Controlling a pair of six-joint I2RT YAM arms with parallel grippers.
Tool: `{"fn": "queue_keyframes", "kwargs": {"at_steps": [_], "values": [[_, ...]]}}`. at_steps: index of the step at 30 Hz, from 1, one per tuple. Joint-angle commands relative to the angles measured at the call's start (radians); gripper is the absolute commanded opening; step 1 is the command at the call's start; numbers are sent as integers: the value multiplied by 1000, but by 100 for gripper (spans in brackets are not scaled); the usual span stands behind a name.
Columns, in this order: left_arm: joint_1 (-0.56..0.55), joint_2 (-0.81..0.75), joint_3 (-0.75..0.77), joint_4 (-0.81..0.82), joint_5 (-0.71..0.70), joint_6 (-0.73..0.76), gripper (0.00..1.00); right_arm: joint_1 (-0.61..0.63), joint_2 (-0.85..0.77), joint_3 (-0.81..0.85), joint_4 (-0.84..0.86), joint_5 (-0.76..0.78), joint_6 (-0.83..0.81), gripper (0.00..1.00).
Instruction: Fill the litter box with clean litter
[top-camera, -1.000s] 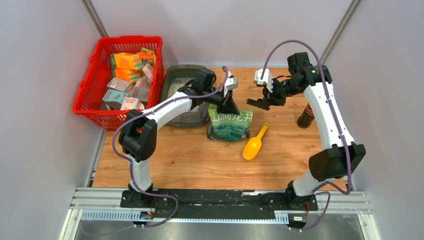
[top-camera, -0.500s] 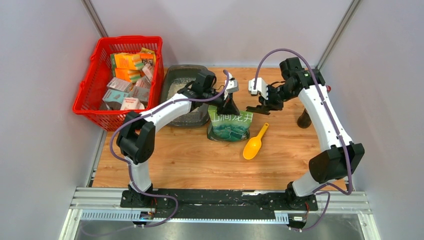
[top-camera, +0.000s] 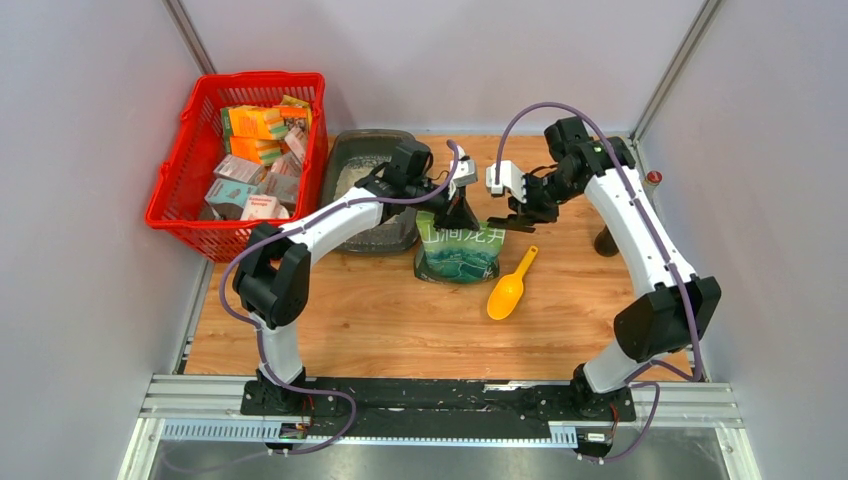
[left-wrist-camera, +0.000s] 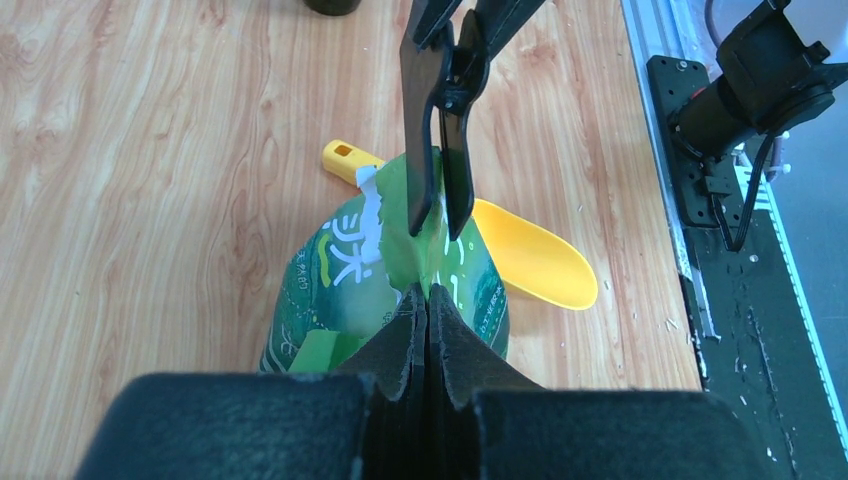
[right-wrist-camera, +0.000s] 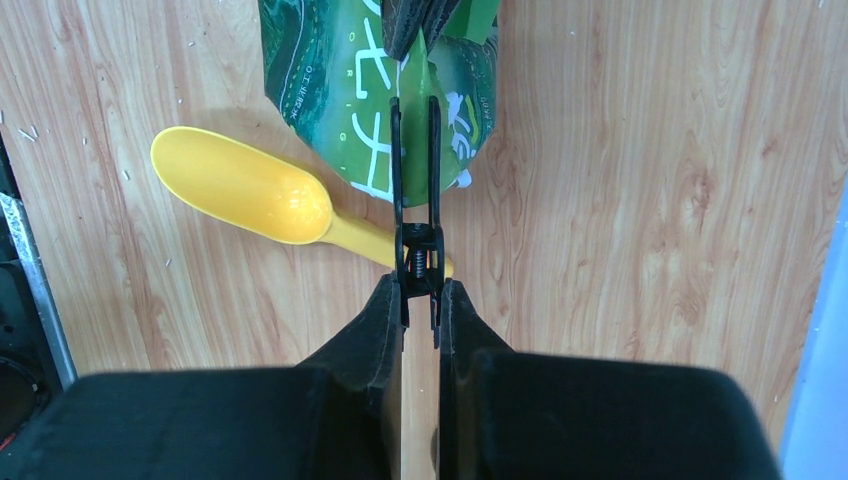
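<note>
Left end effector (left-wrist-camera: 428, 298) is clamped on the green litter bag (top-camera: 460, 250) top, at tabletop centre. Right end effector (right-wrist-camera: 420, 290) grips a black scissor-like tool (left-wrist-camera: 418, 140) against it. Litter box (top-camera: 372, 136), at eleven o'clock, holds a little clean litter (top-camera: 352, 180); pouring looks yet to come.

Bright, even, diffuse light falls from overhead in all three views, and the pale walls (top-camera: 90, 250) look flat and barely shaded. On the tabletop (top-camera: 380, 310) we see only short, soft shadows, a faint one beside the yellow scoop (top-camera: 508, 290). Its bowl carries a small highlight in the right wrist view, and the green bag (left-wrist-camera: 330, 280) shows a mild sheen. Close to each wrist lens, the left pincer (left-wrist-camera: 428, 295) and right pincer (right-wrist-camera: 420, 290) look dark and soft-edged, while the black clip (right-wrist-camera: 418, 250) is sharp. The overhead view is crisp, its corner posts splaying outward.
</note>
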Motion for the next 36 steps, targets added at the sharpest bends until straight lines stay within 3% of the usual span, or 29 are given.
{"fn": "queue_keyframes", "kwargs": {"at_steps": [1, 8, 12, 18, 26, 36], "values": [[-5, -57, -6, 39, 18, -2, 0, 16, 34, 28, -297, 20, 29, 0], [-5, -65, -13, 47, 21, -19, 1, 48, 74, 51, -291, 46, 59, 0], [7, -91, -37, 52, 11, -39, 30, 71, 83, 83, -293, 63, 68, 0], [76, -185, -140, 55, 11, -51, 46, 120, 102, 112, -297, 72, 79, 0], [190, -287, -226, 10, -6, -40, 47, 180, 139, 120, -296, 59, 111, 0], [217, -338, -240, -36, -26, -16, 48, 205, 188, 149, -296, 39, 160, 0]]}}
